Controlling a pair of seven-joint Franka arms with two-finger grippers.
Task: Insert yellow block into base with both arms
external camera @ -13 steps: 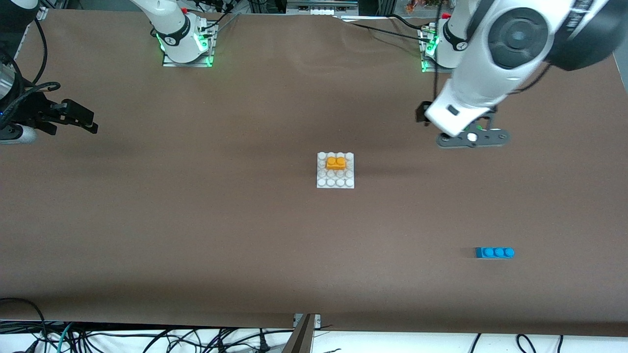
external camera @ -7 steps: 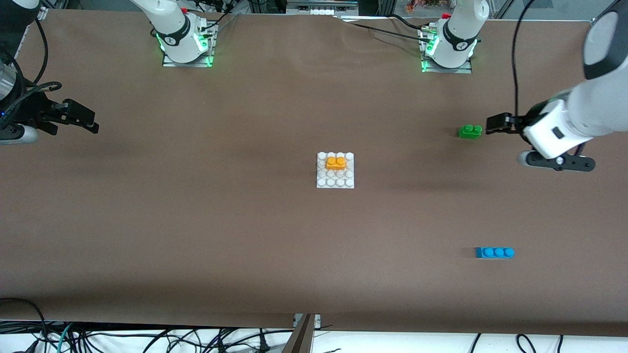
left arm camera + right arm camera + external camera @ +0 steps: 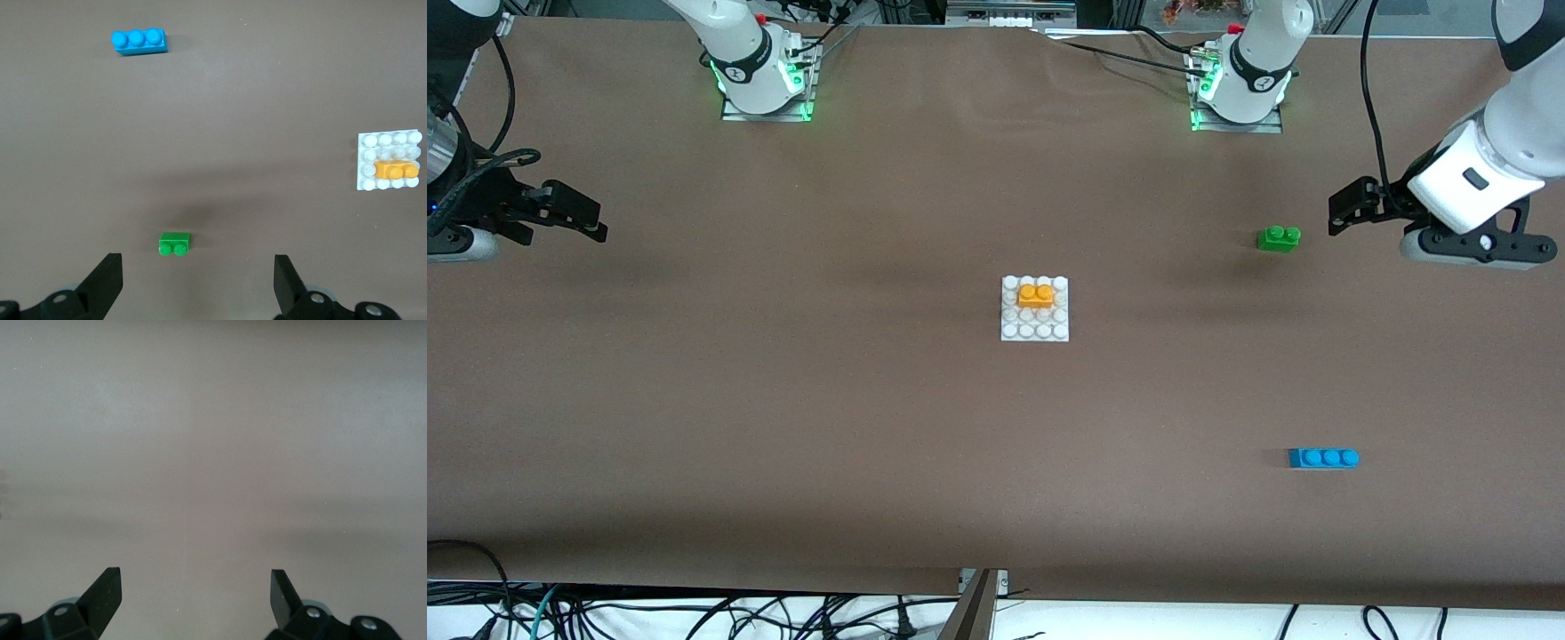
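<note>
From the front camera, the base (image 3: 1034,309) lies flat near the middle of the table (image 3: 783,400); the yellow block (image 3: 1036,295) sits on it, studs up, in the second row of studs from the edge nearest the arms' bases, with its long axis running along the table from one arm's end to the other; a green brick (image 3: 1279,238) lies toward the left arm's end, farther from the camera than the base, and a blue brick (image 3: 1323,458) lies at the same end but nearer the camera, both well apart from the base; the left gripper (image 3: 1347,212) hangs over the table just beside the green brick, touching nothing; the right gripper (image 3: 574,216) waits over the table at the right arm's end, holding nothing, though its fingers are hard to read from this angle.

In the left wrist view, the left gripper (image 3: 199,283) has its two fingers spread wide with nothing between them; the green brick (image 3: 174,244) lies on the table between the fingertips but clear of both; the blue brick (image 3: 139,42) and the base (image 3: 390,141) with the yellow block (image 3: 395,171) seated on it lie farther off.

In the right wrist view, the right gripper (image 3: 195,595) shows its fingers standing wide apart over bare table, empty.
</note>
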